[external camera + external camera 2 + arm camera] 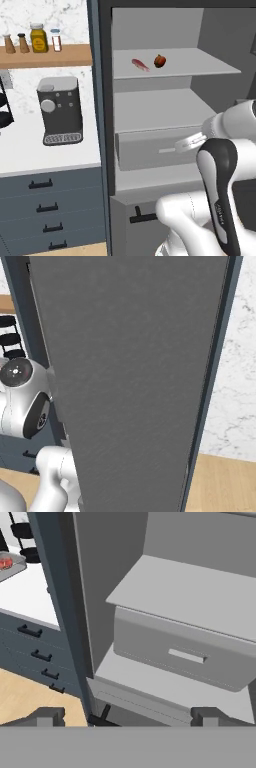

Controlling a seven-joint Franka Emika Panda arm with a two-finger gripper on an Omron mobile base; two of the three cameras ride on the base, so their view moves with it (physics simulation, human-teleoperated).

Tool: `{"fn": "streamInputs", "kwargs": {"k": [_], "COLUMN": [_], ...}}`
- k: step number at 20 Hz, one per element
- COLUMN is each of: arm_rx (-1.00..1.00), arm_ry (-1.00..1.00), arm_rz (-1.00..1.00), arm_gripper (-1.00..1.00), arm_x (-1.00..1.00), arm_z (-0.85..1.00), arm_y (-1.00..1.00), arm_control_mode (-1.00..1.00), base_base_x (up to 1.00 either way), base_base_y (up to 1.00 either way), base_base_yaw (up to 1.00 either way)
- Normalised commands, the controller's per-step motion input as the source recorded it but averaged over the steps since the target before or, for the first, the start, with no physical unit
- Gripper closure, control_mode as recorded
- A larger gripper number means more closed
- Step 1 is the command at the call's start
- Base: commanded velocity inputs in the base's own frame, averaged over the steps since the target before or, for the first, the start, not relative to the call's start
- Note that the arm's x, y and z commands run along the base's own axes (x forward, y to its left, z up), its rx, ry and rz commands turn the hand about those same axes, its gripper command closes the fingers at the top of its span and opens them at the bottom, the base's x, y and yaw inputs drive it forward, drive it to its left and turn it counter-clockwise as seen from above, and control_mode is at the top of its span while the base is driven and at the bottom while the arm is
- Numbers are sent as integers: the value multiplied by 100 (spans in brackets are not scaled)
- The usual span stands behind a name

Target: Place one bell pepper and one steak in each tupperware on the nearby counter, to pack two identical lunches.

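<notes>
Hand view has my gripper (128, 716) spread wide and empty, facing the fridge drawer (185, 654) just ahead and the counter (25, 597) off to its left, where 1 tupperware (11, 564) holds something red. Above and beyond, 1 steak (140, 64) and 1 bell pepper (160, 61) sit on the upper shelf (200, 62). I judge the pepper firm, slick and light: grip across its widest part. The steak looks limp: pinch its middle.
</notes>
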Motion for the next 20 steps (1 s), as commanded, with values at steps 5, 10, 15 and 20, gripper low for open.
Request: {"fn": "streamInputs", "kwargs": {"k": [5,10,15,20], "arm_rx": [0,0,1,23], "arm_ry": [-2,-3,-17,-5], "arm_rz": [-8,-15,-11,-10], "arm_gripper": [-100,-100,-100,-100], "arm_x": [0,0,0,11], "arm_z": [-5,3,50,79], "arm_y": [10,7,0,-21], "arm_control_mode": [-100,-100,-100,-100], "base_base_x": [0,0,0,0], "base_base_y": [0,0,0,0], "base_base_yaw": [0,0,0,0]}}
